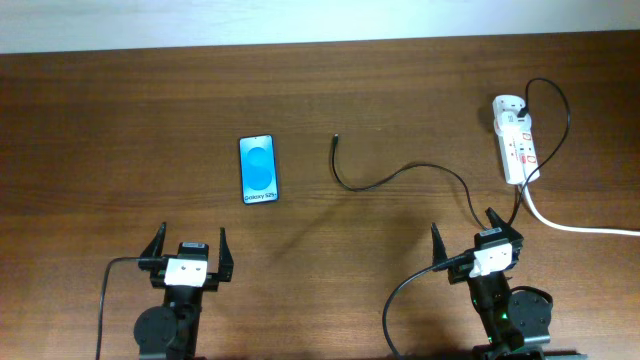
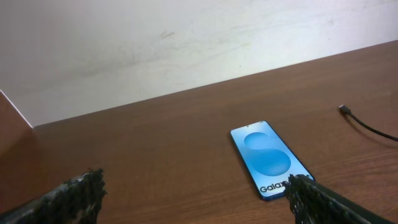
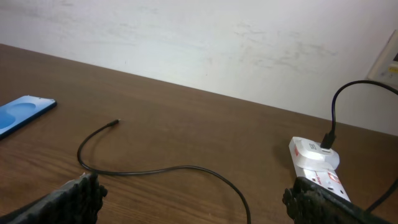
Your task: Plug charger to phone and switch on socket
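The phone (image 1: 258, 169) lies flat on the table with its blue screen up and the "Galaxy" text at its near end; it also shows in the left wrist view (image 2: 272, 159) and at the left edge of the right wrist view (image 3: 22, 112). The charger cable (image 1: 385, 180) curves across the table, its plug tip (image 1: 335, 139) lying loose to the right of the phone; it shows too in the right wrist view (image 3: 155, 169). The socket (image 1: 515, 138) lies at the far right. My left gripper (image 1: 188, 245) is open and empty near the front edge. My right gripper (image 1: 468, 233) is open and empty.
A thick white cable (image 1: 580, 228) runs from the socket off the right edge. A white wall (image 2: 155, 43) stands behind the table's far edge. The charger's black cable loops above the socket (image 1: 555, 95).
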